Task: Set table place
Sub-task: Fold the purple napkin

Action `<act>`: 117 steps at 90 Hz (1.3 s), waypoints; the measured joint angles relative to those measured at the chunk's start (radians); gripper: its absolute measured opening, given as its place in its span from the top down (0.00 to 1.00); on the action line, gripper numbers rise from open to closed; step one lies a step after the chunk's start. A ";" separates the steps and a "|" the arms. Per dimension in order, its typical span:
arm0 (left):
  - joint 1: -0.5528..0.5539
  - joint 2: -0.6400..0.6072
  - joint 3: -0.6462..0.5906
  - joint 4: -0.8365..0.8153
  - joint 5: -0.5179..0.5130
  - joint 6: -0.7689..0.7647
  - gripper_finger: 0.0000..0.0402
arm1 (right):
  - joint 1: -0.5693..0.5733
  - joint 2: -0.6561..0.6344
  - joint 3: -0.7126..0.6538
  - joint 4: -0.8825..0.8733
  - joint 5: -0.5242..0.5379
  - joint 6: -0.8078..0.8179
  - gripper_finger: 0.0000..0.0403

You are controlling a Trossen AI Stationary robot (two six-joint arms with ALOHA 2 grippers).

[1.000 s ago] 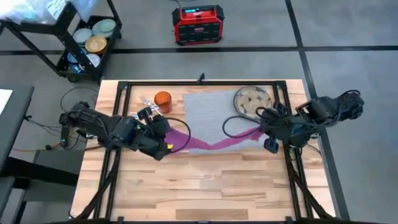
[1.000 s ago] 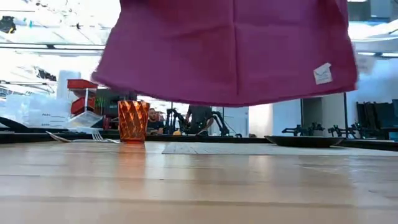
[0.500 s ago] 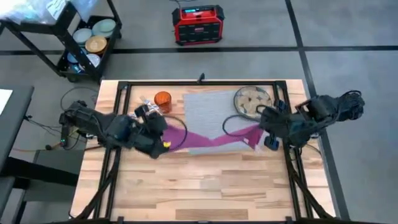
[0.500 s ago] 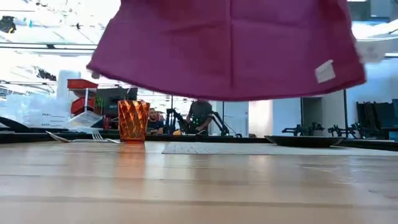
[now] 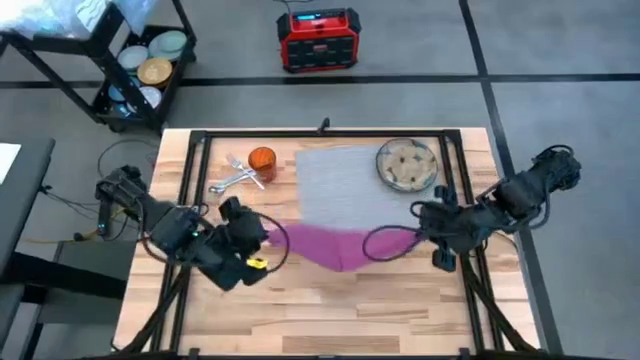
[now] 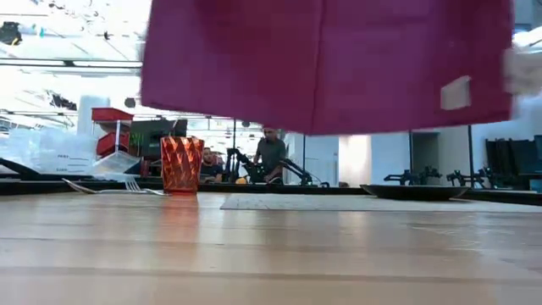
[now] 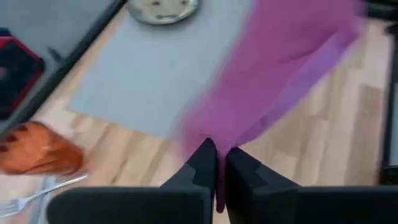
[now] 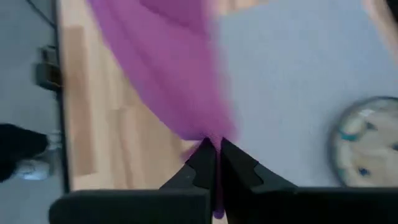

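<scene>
The magenta napkin (image 5: pixel 333 246) hangs spread between my two grippers, above the near edge of the grey mat (image 5: pixel 338 180). In the low view the napkin (image 6: pixel 326 63) fills the top, its lower edge well above the table (image 6: pixel 271 254). My left gripper (image 5: pixel 264 240) is shut on its left end and my right gripper (image 5: pixel 416 236) on its right end. The beige plate (image 5: pixel 406 163) rests on the mat's far right corner. The orange cup (image 5: pixel 261 160) stands upright left of the mat, with the cutlery (image 5: pixel 232 176) lying beside it. My left gripper pinches the napkin's left end (image 7: pixel 217 149) between its two shut fingers, coming level from the table's left. The cloth runs away from the fingers toward the other arm and hangs clear of the table. One layer or several, I cannot tell. My right gripper pinches the napkin's right end (image 8: pixel 210 134) between its two shut fingers, coming level from the table's right. The cloth spreads away from the fingers, lifted clear of the table. Whether it holds an edge or a fold does not show.
Bare planks (image 5: pixel 330 310) lie between the mat and the table's near edge. A red box (image 5: pixel 318 40) stands on the floor beyond the far edge, and a cart with bowls (image 5: pixel 140 70) at the far left. People show in the room behind.
Both grippers have moved toward the table's near edge, carrying the napkin with them. The napkin has gone from over the mat's middle to over its near edge. It stays clear of the table and now hangs broader between the grippers.
</scene>
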 joint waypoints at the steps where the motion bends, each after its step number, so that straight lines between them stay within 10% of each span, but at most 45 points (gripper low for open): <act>1: 0.005 0.000 0.000 -0.020 0.000 -0.006 1.00 | -0.010 0.000 0.000 -0.002 0.000 -0.008 1.00; 32: 0.191 -0.079 -0.150 -0.059 0.038 0.090 1.00 | -0.288 0.000 -0.003 0.015 -0.018 -0.218 1.00; 81: -0.043 -0.076 -0.797 0.554 0.253 -0.282 1.00 | -0.039 -0.025 -0.734 0.737 -0.153 0.141 1.00; 117: -0.134 -0.076 -0.902 0.796 0.310 -0.409 1.00 | 0.054 -0.026 -0.820 0.889 -0.155 0.285 1.00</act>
